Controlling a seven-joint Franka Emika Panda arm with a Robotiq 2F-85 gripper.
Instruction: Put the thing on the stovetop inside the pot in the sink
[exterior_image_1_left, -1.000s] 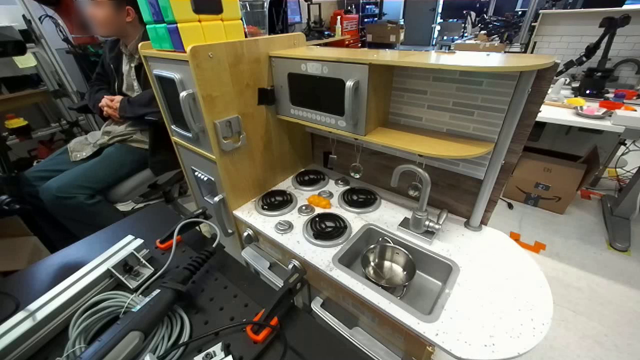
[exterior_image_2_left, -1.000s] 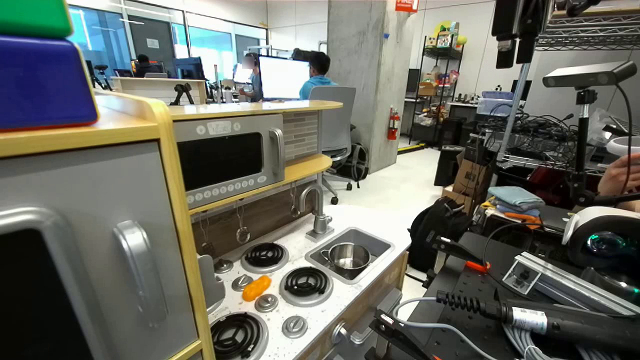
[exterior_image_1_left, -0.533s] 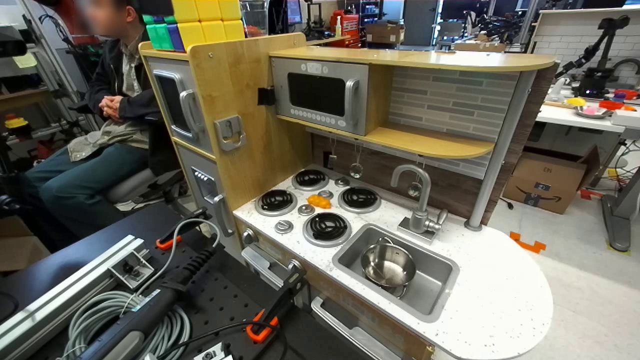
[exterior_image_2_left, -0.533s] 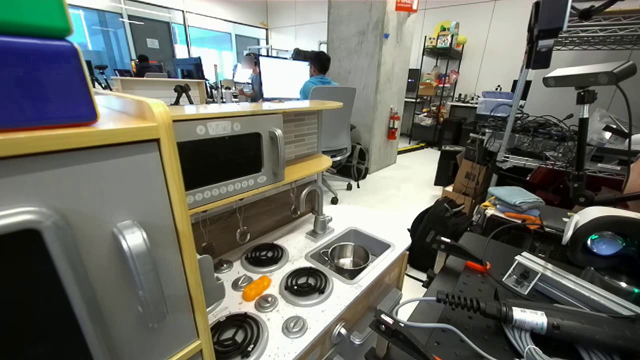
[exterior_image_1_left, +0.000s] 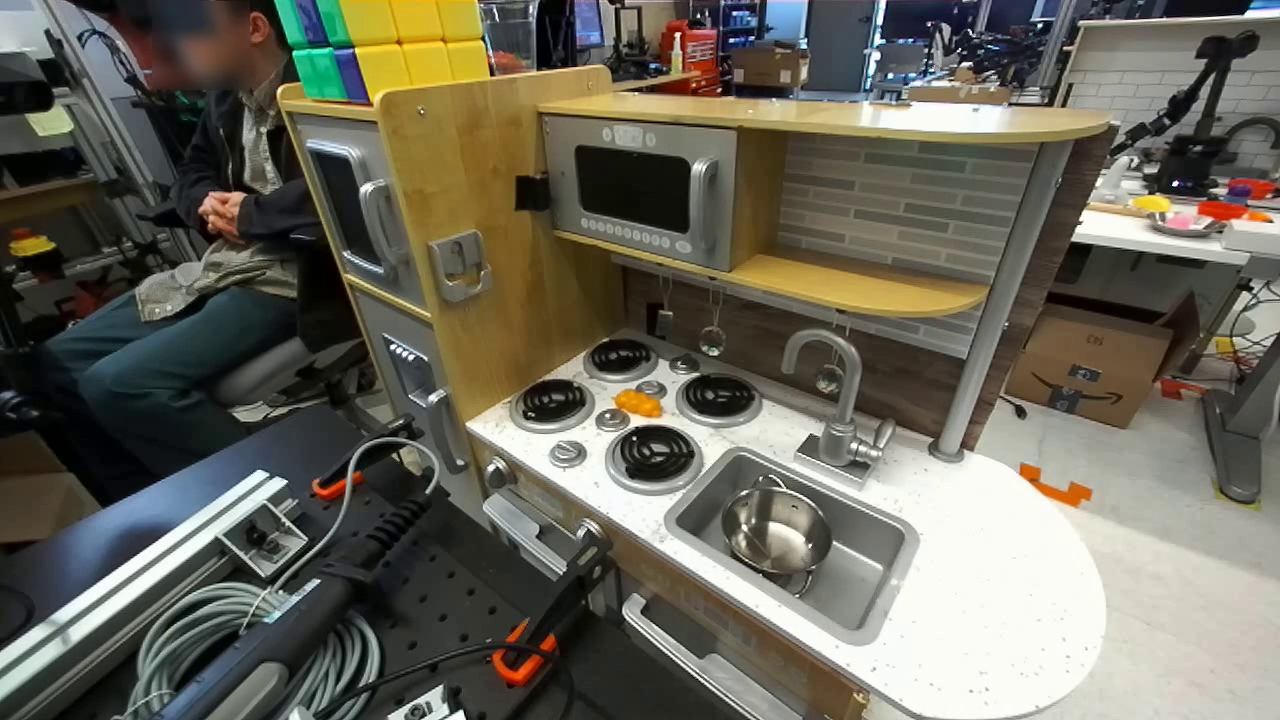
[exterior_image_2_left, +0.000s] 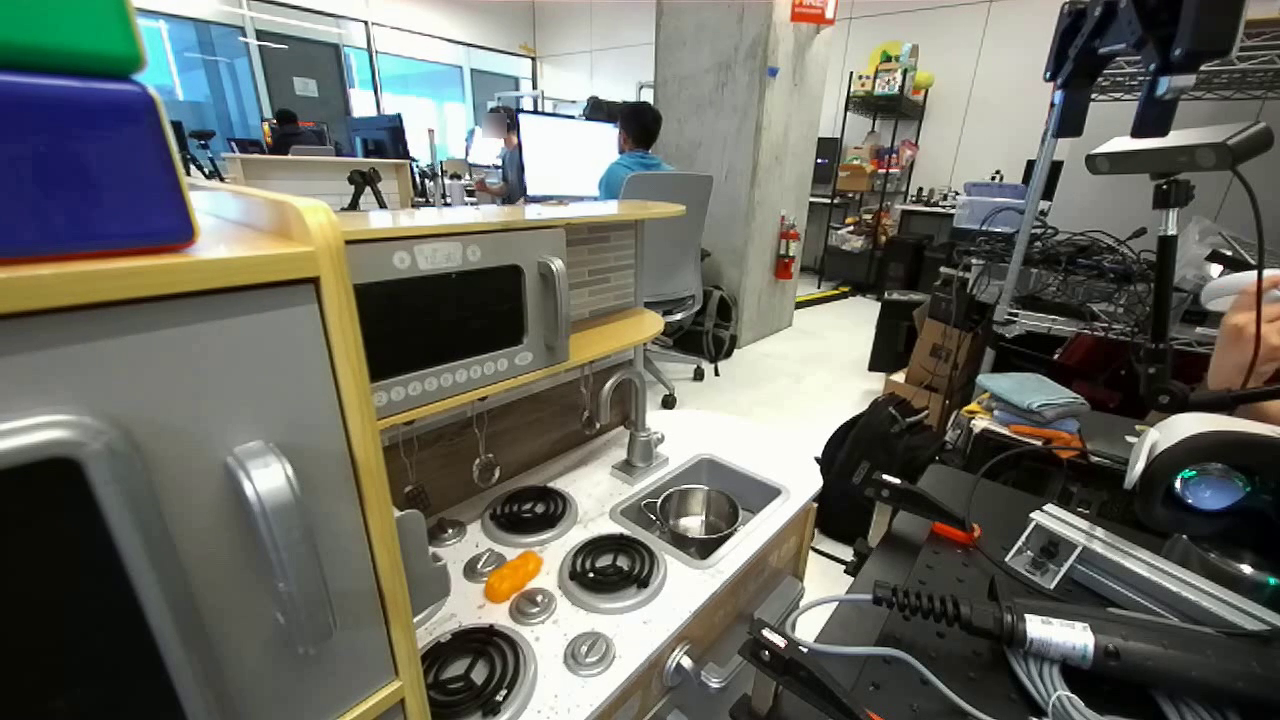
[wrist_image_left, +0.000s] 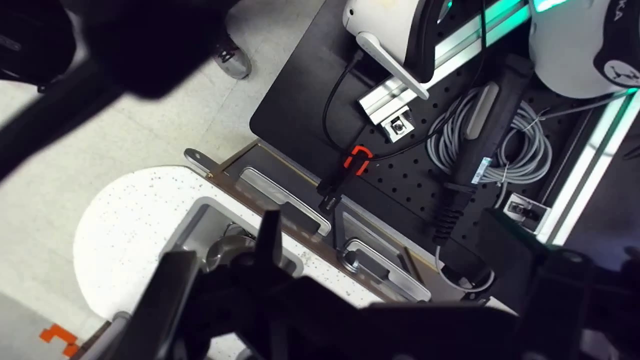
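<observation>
One orange, lumpy, oblong object (exterior_image_2_left: 513, 577) lies between round grey knobs (exterior_image_2_left: 533, 606) on the white, speckled stovetop (exterior_image_2_left: 640, 635). Our black two-fingered gripper (exterior_image_2_left: 1113, 118) hangs well away, jaws spread. We should descend squarely, clearing the knobs, before lifting it toward the round, shiny steel pot (exterior_image_1_left: 777, 530) in the rectangular silver sink (exterior_image_1_left: 865, 565).
</observation>
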